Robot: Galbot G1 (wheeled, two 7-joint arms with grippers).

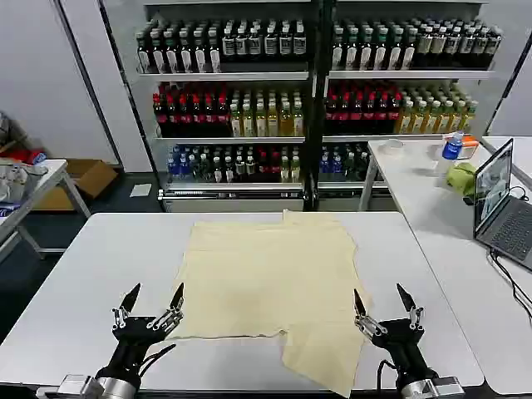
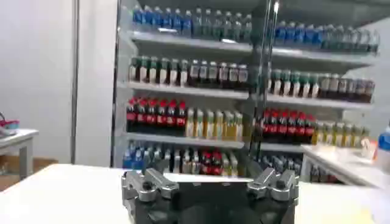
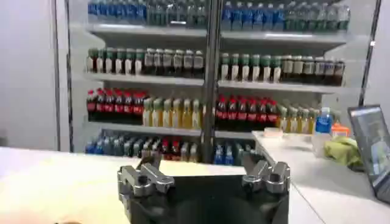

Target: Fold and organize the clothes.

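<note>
On the white table (image 1: 75, 283) the cream-yellow garment (image 1: 270, 274) lies spread flat, its near right corner reaching close to the table's front edge. My left gripper (image 1: 154, 298) and right gripper (image 1: 383, 300) hover with fingers apart at its near corners, bare table at both sides.

We found no text, brand, number or sign that could be read. The bottles (image 1: 249, 116) on the shelves (image 1: 224, 75) carried labels too small and blurred for us to make out, and the laptop (image 1: 497, 199) screen on the side worktop (image 1: 432, 208) showed nothing legible to us.
</note>
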